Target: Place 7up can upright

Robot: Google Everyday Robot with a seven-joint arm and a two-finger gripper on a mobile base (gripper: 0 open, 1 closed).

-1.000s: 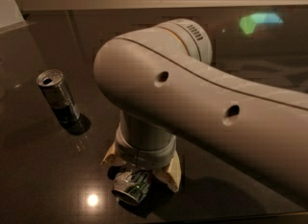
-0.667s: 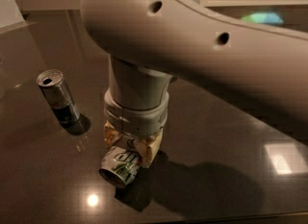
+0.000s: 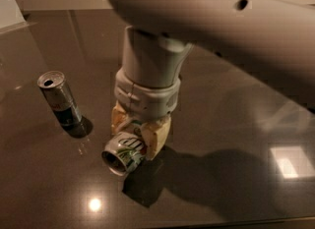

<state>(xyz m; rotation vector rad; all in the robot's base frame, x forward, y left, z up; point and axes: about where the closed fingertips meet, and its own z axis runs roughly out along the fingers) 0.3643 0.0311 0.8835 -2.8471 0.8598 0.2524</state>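
The 7up can (image 3: 125,153), silver-white with green lettering, is held tilted nearly on its side, one end pointing to the lower left, just above the dark table (image 3: 221,125). My gripper (image 3: 139,135) comes down from the big white arm and its cream fingers (image 3: 156,137) are shut on the can's body. The can's far end is hidden behind the fingers.
A slimmer silver-and-dark can (image 3: 60,98) stands upright, opened, to the left of the gripper. Bright light reflections lie on the glossy tabletop at the lower left and right. A pale wall runs along the table's far edge.
The arm has risen and swung, lifting the 7up can off the tabletop; the can now shows more fully below the fingers. The slim can has not moved.
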